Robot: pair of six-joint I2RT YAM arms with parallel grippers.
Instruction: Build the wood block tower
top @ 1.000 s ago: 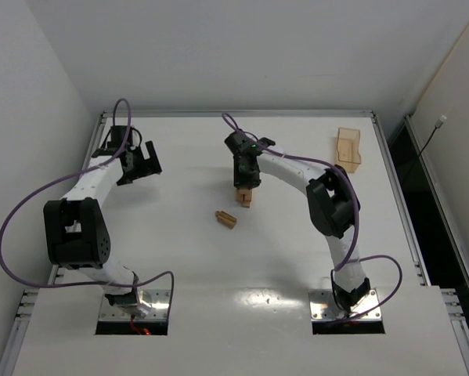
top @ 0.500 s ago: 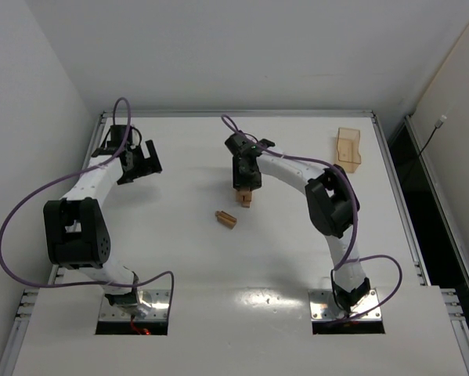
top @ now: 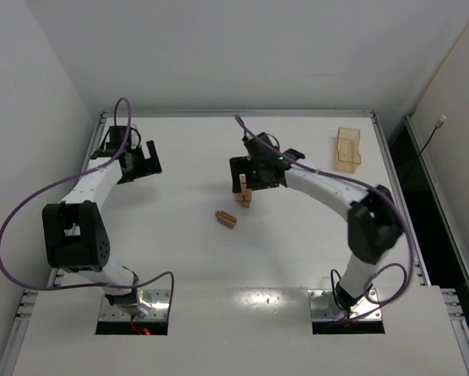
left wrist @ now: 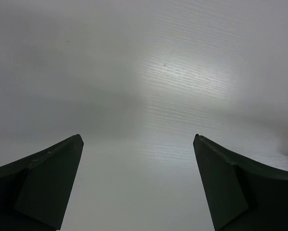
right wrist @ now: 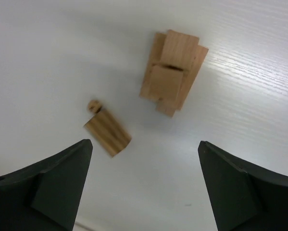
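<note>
The right gripper [right wrist: 144, 144] hangs just above the block tower [right wrist: 172, 72] at mid-table, jaws spread and empty so the stack stands free, a loose block [right wrist: 107, 132] lying near it, probably the next to pick, while the left gripper [top: 144, 160], jaws likewise spread, sits well apart.

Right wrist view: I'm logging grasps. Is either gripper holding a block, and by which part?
Nothing is held. The right gripper stands open above the wood block tower, touching no block; the left gripper is open over the table.
</note>
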